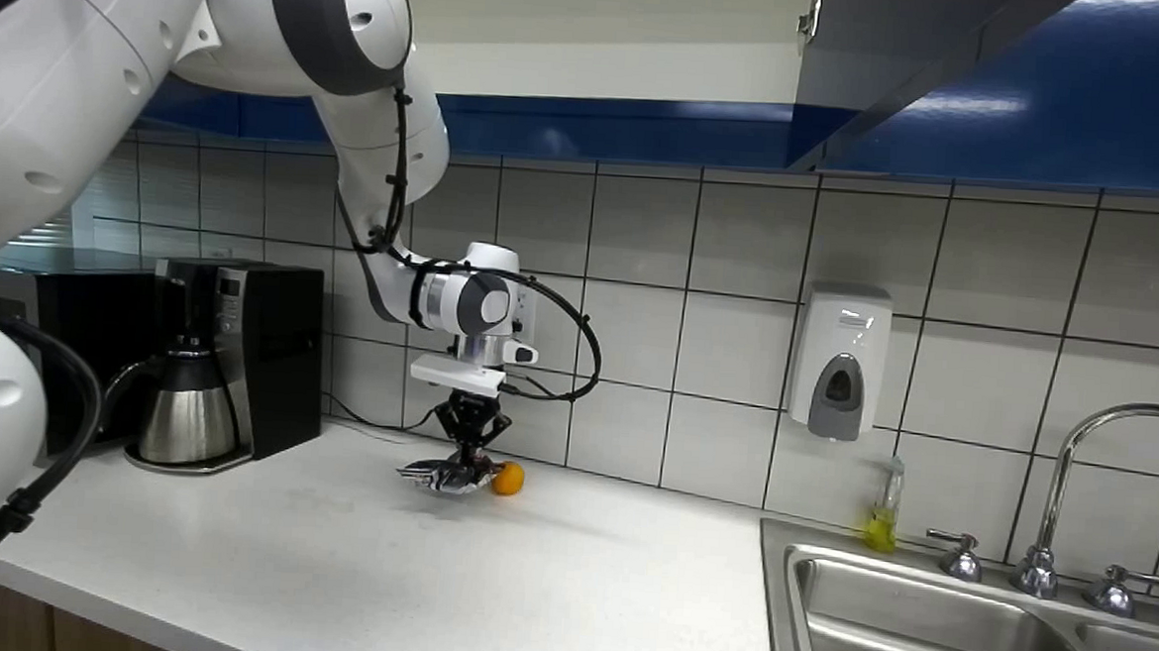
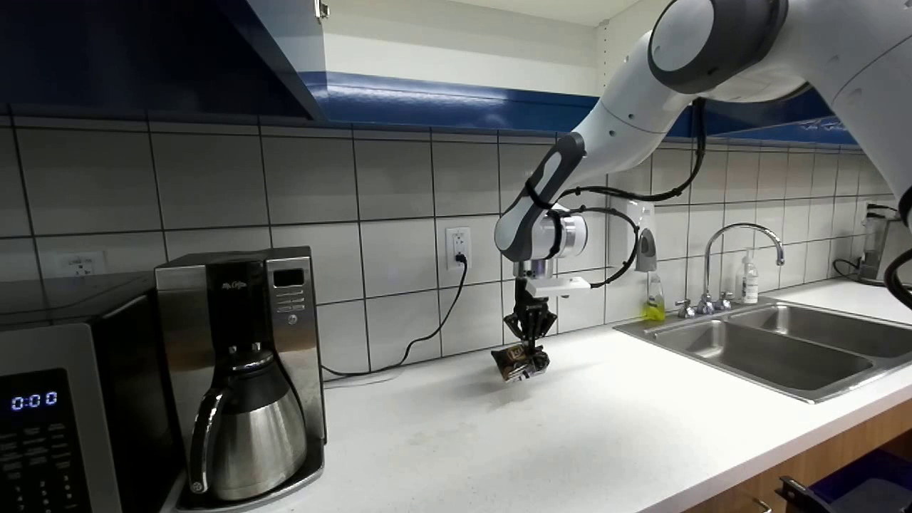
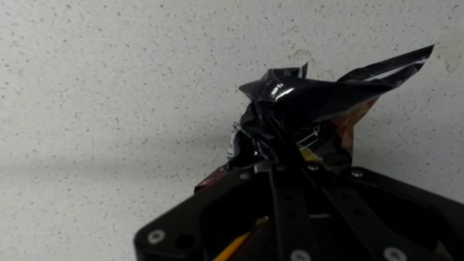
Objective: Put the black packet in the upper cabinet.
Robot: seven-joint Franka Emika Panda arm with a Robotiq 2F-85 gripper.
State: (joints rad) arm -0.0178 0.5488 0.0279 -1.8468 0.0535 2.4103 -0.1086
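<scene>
The crumpled black packet (image 1: 443,474) (image 2: 519,362) (image 3: 311,98) is pinched by my gripper (image 1: 471,454) (image 2: 529,348) (image 3: 286,145), which points down with its jaws shut on the foil. Folds of the packet stick out on both sides of the fingers in the wrist view. It hangs low over the white counter; I cannot tell whether its underside touches. Higher up on the wall, the upper cabinet (image 1: 610,129) (image 2: 456,100) shows a pale interior above its blue bottom edge. Its dark blue door (image 1: 900,69) (image 2: 274,53) stands swung out.
An orange ball (image 1: 508,478) lies right beside the packet. A coffee maker (image 1: 281,350) (image 2: 292,320) and a microwave (image 2: 57,399) stand along the counter. Toward the opposite end are a soap dispenser (image 1: 842,359), a bottle with yellow liquid (image 1: 883,520) and a sink (image 1: 922,611) with a faucet (image 1: 1057,489).
</scene>
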